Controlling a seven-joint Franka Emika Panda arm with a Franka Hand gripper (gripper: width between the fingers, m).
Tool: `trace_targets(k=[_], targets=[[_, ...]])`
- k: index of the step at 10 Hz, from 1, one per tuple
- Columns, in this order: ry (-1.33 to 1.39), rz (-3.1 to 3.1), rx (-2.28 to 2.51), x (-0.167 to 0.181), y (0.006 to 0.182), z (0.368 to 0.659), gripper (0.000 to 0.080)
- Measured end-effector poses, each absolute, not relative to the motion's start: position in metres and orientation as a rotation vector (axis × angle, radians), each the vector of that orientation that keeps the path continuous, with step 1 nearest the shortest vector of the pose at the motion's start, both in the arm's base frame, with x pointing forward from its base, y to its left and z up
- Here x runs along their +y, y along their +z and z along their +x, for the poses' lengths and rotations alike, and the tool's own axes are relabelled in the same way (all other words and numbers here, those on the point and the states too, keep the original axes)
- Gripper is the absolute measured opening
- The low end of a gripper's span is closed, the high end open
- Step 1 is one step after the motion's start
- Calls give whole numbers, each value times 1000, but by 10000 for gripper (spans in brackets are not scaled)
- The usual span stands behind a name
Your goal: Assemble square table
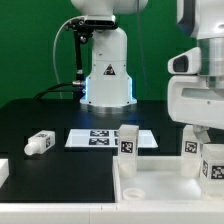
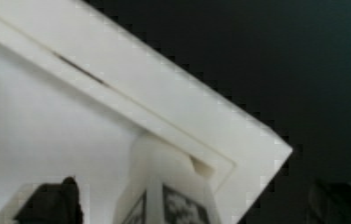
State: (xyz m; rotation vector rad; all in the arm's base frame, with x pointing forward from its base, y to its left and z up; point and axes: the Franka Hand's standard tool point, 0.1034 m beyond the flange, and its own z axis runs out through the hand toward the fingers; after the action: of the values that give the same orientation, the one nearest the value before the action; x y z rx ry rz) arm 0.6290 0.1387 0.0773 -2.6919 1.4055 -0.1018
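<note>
Wrist view: gripper [image 2: 193, 203] spread open, chunky white leg [image 2: 172, 188] between fingers, on flat slab [image 2: 47, 120].

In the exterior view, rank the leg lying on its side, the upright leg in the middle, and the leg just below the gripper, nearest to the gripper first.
1. Closest leg, just below the gripper, on the exterior view's right.
2. Upright leg, in the middle.
3. Lying leg, far on the exterior view's left.
</note>
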Motion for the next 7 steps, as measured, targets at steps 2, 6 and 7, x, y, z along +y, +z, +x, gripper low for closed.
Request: trace_targets(k=[2, 6, 7], targets=[[-119, -2806, 1191, 133, 77, 630, 646], [-154, -3108, 325, 109, 80, 642, 649], [-145, -3125, 224, 106, 75, 641, 649]])
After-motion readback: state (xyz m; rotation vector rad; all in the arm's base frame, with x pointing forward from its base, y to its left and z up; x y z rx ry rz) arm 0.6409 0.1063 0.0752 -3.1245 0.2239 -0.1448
